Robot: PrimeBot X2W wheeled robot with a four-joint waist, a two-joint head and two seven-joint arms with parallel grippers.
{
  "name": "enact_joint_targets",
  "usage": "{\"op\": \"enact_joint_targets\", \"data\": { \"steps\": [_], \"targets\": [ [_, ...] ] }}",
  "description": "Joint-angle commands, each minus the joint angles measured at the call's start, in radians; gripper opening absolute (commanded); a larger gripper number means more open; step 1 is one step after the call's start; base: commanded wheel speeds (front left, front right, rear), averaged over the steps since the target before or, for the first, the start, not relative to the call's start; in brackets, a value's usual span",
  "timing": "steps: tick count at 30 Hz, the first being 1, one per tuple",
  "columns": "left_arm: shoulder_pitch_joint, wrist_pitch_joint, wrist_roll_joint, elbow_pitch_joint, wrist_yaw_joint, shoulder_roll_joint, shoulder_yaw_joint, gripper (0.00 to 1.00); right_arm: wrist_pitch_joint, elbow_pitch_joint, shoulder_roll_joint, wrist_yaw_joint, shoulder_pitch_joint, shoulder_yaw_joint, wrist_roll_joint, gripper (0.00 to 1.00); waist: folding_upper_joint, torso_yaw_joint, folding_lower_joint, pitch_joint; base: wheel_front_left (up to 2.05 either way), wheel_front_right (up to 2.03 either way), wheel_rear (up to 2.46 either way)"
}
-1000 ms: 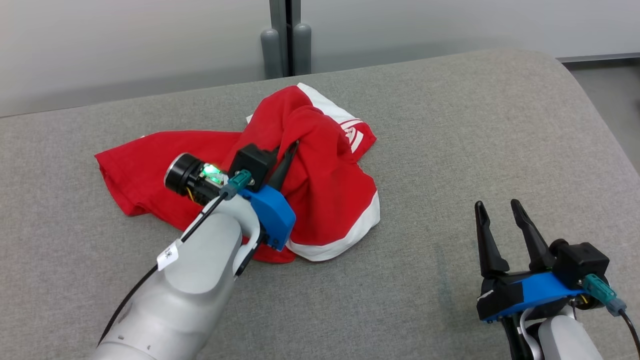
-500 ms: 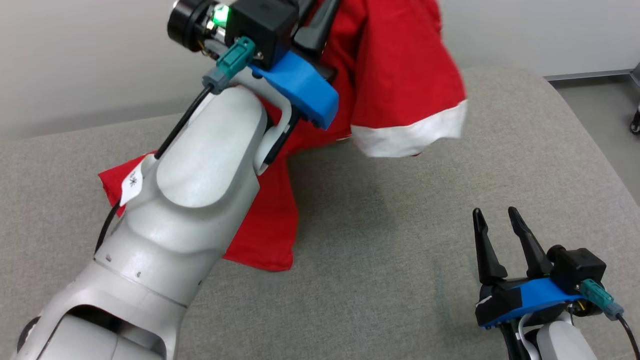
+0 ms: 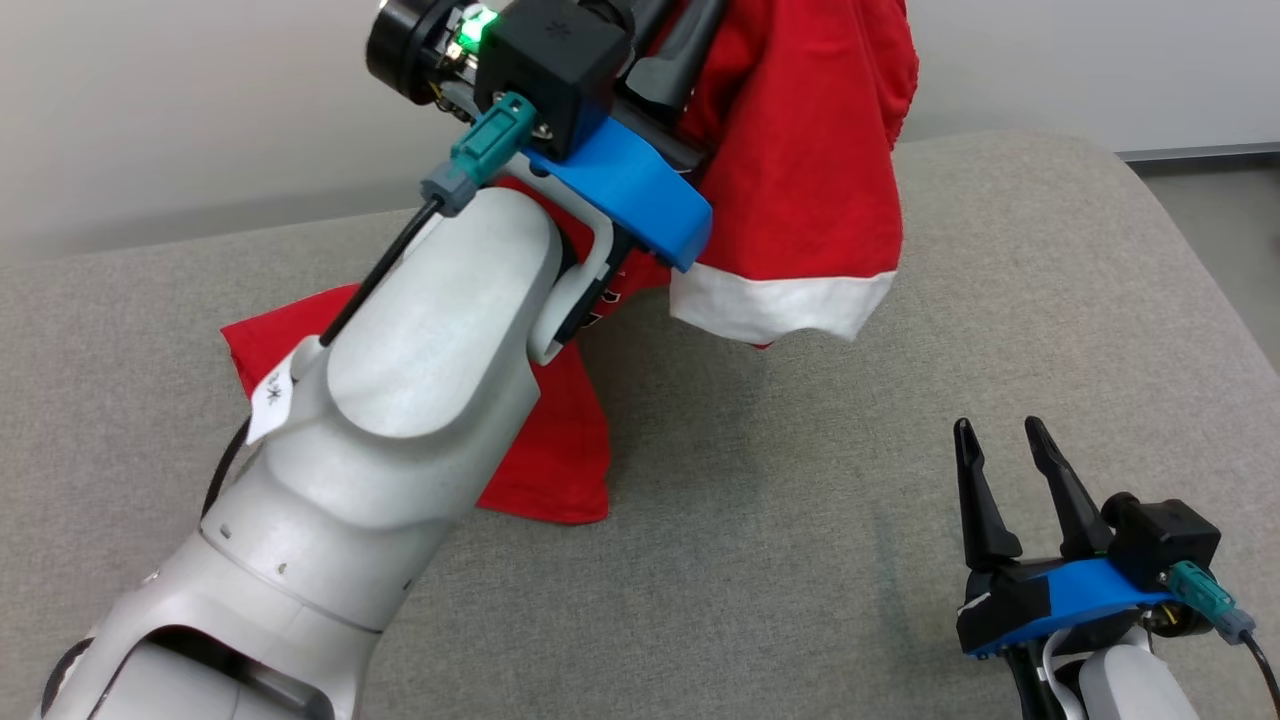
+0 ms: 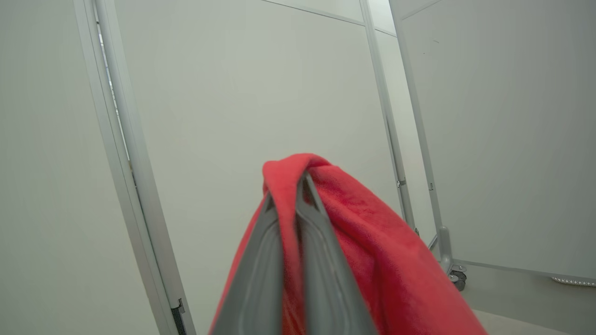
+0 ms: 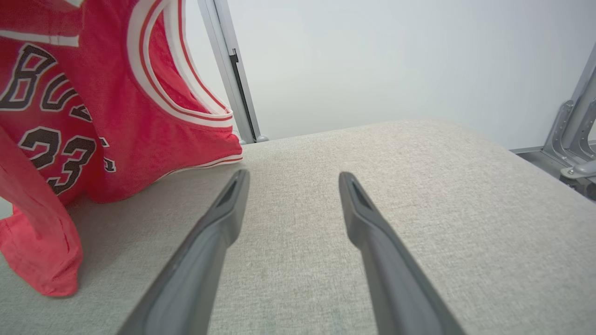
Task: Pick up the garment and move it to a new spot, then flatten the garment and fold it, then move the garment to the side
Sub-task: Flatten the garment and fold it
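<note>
Head view: the left jaws, raised high, clamp the red garment [image 3: 800,150], which hangs from them, its tail on the grey worktop [image 3: 750,560]; the right jaws stand wide and empty, well apart from it. Left wrist view: a red fold sits pinched between closed jaws. Right wrist view: the garment hangs left of the open jaws, touching the worktop.

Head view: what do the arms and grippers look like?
Both arms: pale grey shells. The left arm carries a white tag with a black mark and a black cable into a teal connector. The left gripper and right gripper each have two long dark fingers on a blue bracket with a black camera box. A green light glows at the left wrist.
</note>
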Motion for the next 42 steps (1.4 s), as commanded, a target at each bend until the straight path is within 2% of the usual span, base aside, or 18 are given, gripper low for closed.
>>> {"op": "enact_joint_targets", "data": {
  "steps": [1,4,15,21,27,35,36,37,39,42],
  "targets": [
    [0.001,-0.003,-0.009,-0.013,0.011,0.014,0.018,0.0,-0.004,0.001,-0.003,0.001,-0.011,0.002,-0.005,1.0,0.0,0.005,0.0,-0.002,0.0,0.0,0.0],
    [0.011,-0.004,-0.012,-0.022,0.02,0.031,0.029,0.0,-0.004,0.001,-0.003,0.001,-0.007,0.002,-0.007,1.0,0.0,0.012,0.0,-0.005,0.0,0.0,0.0],
    [0.079,0.004,-0.047,-0.084,0.054,0.154,0.104,0.0,-0.004,0.003,-0.003,0.001,0.007,0.001,-0.014,1.0,0.0,0.07,0.0,-0.02,0.0,0.0,0.0],
    [0.19,0.007,-0.071,-0.086,0.065,0.18,0.098,0.0,-0.004,0.011,-0.003,0.001,0.012,0.014,-0.01,1.0,0.0,0.084,0.0,-0.031,0.0,0.0,0.0],
    [0.331,0.002,-0.085,-0.062,0.059,0.147,0.049,0.0,-0.004,0.017,-0.003,0.001,0.024,0.019,-0.012,1.0,0.0,0.089,0.0,-0.042,0.0,0.0,0.0],
    [0.48,-0.004,-0.093,0.082,0.035,0.075,-0.022,0.0,-0.004,0.021,-0.003,0.001,0.017,0.029,-0.011,1.0,0.0,0.083,0.0,-0.036,0.0,0.0,0.0],
    [0.492,-0.005,-0.094,0.106,0.036,0.067,-0.024,0.48,-0.004,0.022,-0.003,0.001,0.015,0.03,-0.011,1.0,0.0,0.082,0.0,-0.035,0.0,0.0,0.0],
    [0.496,-0.005,-0.089,0.127,0.032,0.059,-0.027,1.0,-0.004,0.023,-0.003,0.001,0.013,0.031,-0.011,1.0,0.0,0.082,0.0,-0.034,0.0,0.0,0.0],
    [0.487,-0.006,-0.057,0.151,0.038,0.053,-0.036,1.0,-0.004,0.026,-0.003,0.001,0.01,0.034,-0.012,1.0,0.0,0.079,0.0,-0.034,0.0,0.0,0.0],
    [0.484,-0.006,-0.031,0.09,0.049,0.045,0.013,1.0,-0.004,0.027,-0.003,0.001,0.014,0.027,-0.018,1.0,0.0,0.085,0.0,-0.039,0.0,0.0,0.0]
  ]
}}
